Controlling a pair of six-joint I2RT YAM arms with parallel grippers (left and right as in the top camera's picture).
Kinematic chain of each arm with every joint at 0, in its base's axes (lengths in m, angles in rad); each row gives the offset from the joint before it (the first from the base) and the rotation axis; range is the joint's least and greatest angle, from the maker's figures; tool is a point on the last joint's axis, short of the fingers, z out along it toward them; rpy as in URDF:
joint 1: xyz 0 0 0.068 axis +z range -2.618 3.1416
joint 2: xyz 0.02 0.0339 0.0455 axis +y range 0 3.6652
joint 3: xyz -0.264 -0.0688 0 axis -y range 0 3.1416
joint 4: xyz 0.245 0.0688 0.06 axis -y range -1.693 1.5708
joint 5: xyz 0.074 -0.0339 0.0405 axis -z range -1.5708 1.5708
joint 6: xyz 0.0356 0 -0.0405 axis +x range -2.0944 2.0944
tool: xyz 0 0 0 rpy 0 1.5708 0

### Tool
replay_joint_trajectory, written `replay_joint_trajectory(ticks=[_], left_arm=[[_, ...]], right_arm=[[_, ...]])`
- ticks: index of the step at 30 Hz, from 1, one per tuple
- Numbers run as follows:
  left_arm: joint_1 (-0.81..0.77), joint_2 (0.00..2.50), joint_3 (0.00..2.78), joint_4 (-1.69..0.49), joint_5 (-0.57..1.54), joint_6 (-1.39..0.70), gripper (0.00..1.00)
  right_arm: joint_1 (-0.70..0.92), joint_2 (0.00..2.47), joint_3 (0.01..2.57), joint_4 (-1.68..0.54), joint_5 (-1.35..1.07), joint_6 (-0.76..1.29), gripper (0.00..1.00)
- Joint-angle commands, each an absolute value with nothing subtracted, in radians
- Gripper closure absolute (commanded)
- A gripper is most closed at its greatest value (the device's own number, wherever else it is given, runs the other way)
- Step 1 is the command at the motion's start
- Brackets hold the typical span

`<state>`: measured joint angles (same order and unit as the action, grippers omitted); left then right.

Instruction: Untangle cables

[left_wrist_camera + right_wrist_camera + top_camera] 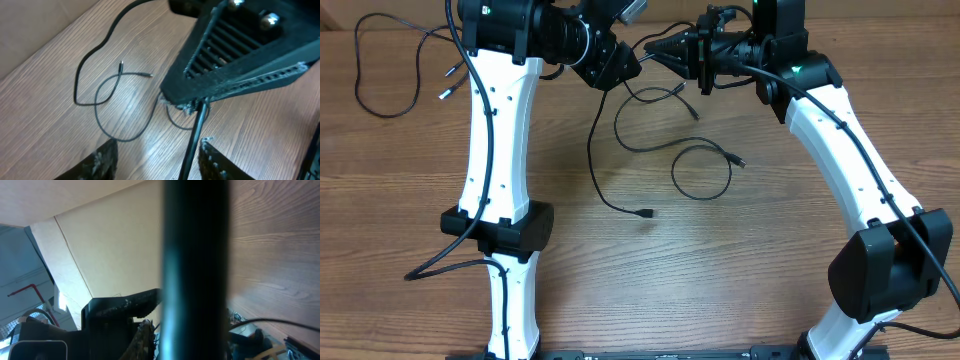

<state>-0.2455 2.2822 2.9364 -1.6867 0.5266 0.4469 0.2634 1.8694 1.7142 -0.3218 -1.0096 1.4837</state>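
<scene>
R gripper (192,104), tips together, apparently pinches a cable strand (194,139) hanging between spread fingers of L gripper (159,150); more cables (703,170) sprawl on table (770,280) beneath.

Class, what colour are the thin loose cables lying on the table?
The cables are black; the overhead view shows this best.

Four thin black cables (358,80) (592,165) (618,125) (673,178), two arms (505,120) (840,130), two end effectors (160,165) (655,47), one wooden table (720,270).

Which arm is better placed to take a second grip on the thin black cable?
Probably the left arm: its open jaws straddle the thin black cable close to where the right arm's shut jaws pinch it.
</scene>
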Motion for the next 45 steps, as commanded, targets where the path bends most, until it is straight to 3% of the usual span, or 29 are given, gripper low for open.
replay_joint_trajectory(ticks=[1,5,7,12,14,18,19,20,21,22,29,39,41,44,45], left_arm=[[-0.256,2.295,2.94,-1.688,0.605,0.514,0.5],[-0.264,2.295,2.94,-1.688,0.605,0.517,0.73],[-0.264,2.295,2.94,-1.689,0.599,0.517,0.93],[-0.264,2.295,2.94,-1.689,0.6,0.493,0.96],[-0.264,2.295,2.94,-1.689,0.603,0.458,0.96],[-0.264,2.295,2.94,-1.689,0.601,0.438,0.96],[-0.263,2.295,2.94,-1.689,0.598,0.432,0.96],[-0.263,2.295,2.94,-1.689,0.594,0.425,0.96],[-0.263,2.295,2.94,-1.689,0.591,0.421,0.96],[-0.263,2.295,2.94,-1.689,0.592,0.421,0.96],[-0.263,2.295,2.94,-1.689,0.626,0.436,0.96],[-0.265,2.295,2.94,-1.689,0.764,0.522,0.96],[-0.265,2.295,2.94,-1.689,0.799,0.548,0.96],[-0.265,2.295,2.94,-1.689,0.857,0.587,0.96],[-0.265,2.295,2.94,-1.689,0.894,0.607,0.96]], right_arm=[[0.268,1.863,1.715,-0.315,-1.031,1.493,0.96],[0.269,1.863,1.715,-0.315,-1.034,1.492,0.96],[0.269,1.863,1.715,-0.315,-1.033,1.492,0.96],[0.269,1.863,1.715,-0.315,-1.007,1.432,0.94],[0.26,1.863,1.715,-0.32,-0.952,1.315,0.82],[0.239,1.863,1.715,-0.35,-0.827,1.103,0.89],[0.23,1.863,1.715,-0.364,-0.793,1.058,0.85],[0.221,1.863,1.715,-0.376,-0.764,1.023,0.67],[0.208,1.863,1.715,-0.4,-0.722,0.987,0.38],[0.198,1.863,1.715,-0.421,-0.69,0.971,0.0],[0.11,1.863,1.715,-0.508,-0.597,0.952,0.0],[0.096,1.863,1.715,-0.483,-0.715,0.952,0.0],[0.101,1.863,1.715,-0.472,-0.737,0.953,0.07],[0.108,1.863,1.715,-0.458,-0.769,0.953,0.28],[0.11,1.863,1.715,-0.456,-0.773,0.962,0.3]])
